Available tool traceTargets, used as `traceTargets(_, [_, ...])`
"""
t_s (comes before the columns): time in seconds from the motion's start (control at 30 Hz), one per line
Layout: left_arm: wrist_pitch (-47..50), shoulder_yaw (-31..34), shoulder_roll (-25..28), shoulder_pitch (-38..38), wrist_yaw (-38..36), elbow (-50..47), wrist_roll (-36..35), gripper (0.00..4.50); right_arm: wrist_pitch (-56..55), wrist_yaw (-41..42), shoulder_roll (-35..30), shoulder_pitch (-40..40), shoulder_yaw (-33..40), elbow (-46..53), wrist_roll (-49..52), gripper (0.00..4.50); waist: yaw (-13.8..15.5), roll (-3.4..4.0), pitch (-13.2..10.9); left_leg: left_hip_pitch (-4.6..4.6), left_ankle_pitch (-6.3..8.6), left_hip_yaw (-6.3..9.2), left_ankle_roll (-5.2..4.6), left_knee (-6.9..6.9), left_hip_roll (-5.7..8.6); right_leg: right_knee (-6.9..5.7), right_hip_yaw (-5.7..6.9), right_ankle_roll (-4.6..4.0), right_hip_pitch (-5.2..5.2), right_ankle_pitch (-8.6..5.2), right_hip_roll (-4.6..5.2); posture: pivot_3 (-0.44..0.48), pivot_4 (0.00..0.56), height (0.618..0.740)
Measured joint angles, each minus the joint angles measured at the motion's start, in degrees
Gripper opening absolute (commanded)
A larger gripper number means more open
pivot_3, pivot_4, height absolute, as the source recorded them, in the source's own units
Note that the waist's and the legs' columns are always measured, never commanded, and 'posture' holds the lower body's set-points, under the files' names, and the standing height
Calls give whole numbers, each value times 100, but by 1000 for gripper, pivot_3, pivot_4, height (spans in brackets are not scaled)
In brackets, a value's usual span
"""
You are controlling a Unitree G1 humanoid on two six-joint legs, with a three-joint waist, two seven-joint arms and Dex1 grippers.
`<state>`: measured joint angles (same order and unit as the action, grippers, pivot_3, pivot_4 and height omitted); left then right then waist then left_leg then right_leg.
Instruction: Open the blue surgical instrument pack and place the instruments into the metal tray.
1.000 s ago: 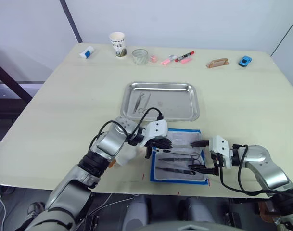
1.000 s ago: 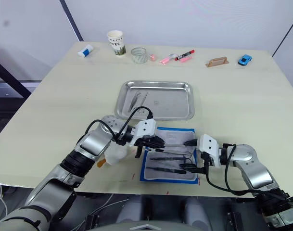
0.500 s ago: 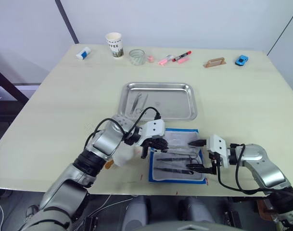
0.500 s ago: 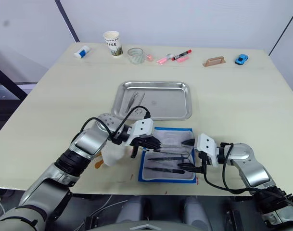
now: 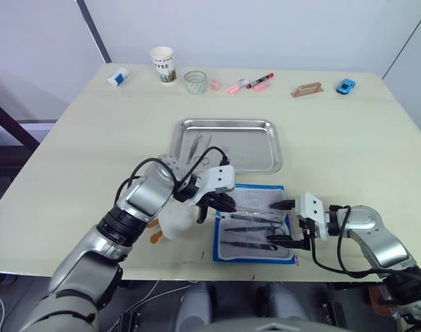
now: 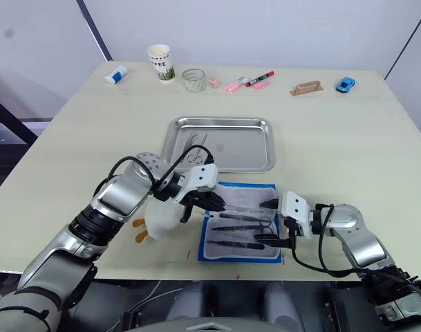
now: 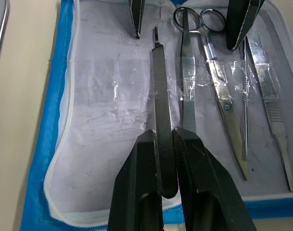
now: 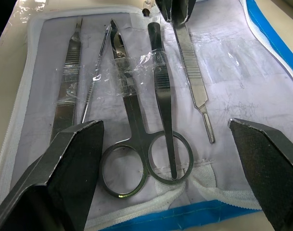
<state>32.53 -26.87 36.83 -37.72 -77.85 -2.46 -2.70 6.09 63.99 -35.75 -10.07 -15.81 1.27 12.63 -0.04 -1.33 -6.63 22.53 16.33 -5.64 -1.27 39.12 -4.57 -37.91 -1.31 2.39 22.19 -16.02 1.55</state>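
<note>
The blue surgical instrument pack [image 5: 225, 250] lies open near the table's front edge, pale lining up. Several instruments rest on it: scissors [image 8: 132, 120], forceps [image 8: 161, 91] and slim flat handles [image 8: 69, 77]. My left gripper [image 5: 220, 203] is over the pack's left side, shut on one flat silver handle [image 7: 160, 91] that points across the lining. My right gripper [image 5: 280, 223] stands open at the pack's right edge, its two fingers [image 8: 71, 159] spread wide around the ring handles. The metal tray [image 5: 278, 146] sits just beyond the pack, with a slim instrument [image 5: 200, 143] in its left part.
A white object with orange bits [image 5: 172, 223] lies under my left forearm. Along the far edge stand a white tube [image 5: 117, 76], a paper cup [image 5: 163, 63], a glass [image 5: 195, 81], markers [image 5: 255, 83], a wooden block [image 5: 307, 90] and a blue toy car [image 5: 345, 86].
My left arm has swung a little outward and uncovered more of the white object, with its gripper still at the pack's left side. The right gripper has held still. The camera has shifted slightly.
</note>
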Motion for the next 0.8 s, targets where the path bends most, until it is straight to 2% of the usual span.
traceTargets(0.4, [-144, 428, 1004, 277, -209, -156, -320, 87, -1, 30, 22, -86, -44, -38, -25, 4500, -40, 0, 0, -2, 0, 2, 0, -3, -3, -1, 2, -4, 1, -2, 0, 0, 150, 740])
traceTargets(0.5, [-131, 774, 1323, 500, -303, -325, -588, 87, -13, 75, 35, -154, -72, -107, -25, 4500, -51, -1, 0, -3, 0, 1, 0, -4, -6, -2, 1, -5, 1, -3, 0, 0, 150, 740])
traceTargets(0.53, [-91, 1078, 1486, 584, -355, -388, -765, 87, -20, 86, 39, -164, -76, -130, -25, 4500, -51, -2, 0, -5, 0, -1, 0, -5, -6, -2, 2, -6, 1, -3, 0, 0, 150, 740])
traceTargets(0.6, [-81, 1164, 1500, 645, -354, -407, -847, 87, -21, 91, 44, -189, -92, -142, -25, 4500, -56, -4, 1, -6, 0, -4, 0, -5, -6, -3, 1, -6, 1, -4, 0, 0, 150, 740])
traceTargets(0.73, [70, 1966, 1596, 956, -231, -645, -1414, 87, -53, 151, 49, -240, -112, -209, -25, 4500, -62, -5, 1, -7, 0, 2, 1, -7, -9, -4, -1, -7, 3, -4, -2, 0, 150, 740])
traceTargets(0.8, [317, 2287, 1523, 1026, 79, -787, -1593, 87, -53, 173, 49, -246, -100, -232, -25, 4500, -53, -8, 3, -12, 0, 2, 1, -7, -9, -5, -3, -7, -1, -4, 0, 0, 150, 740])
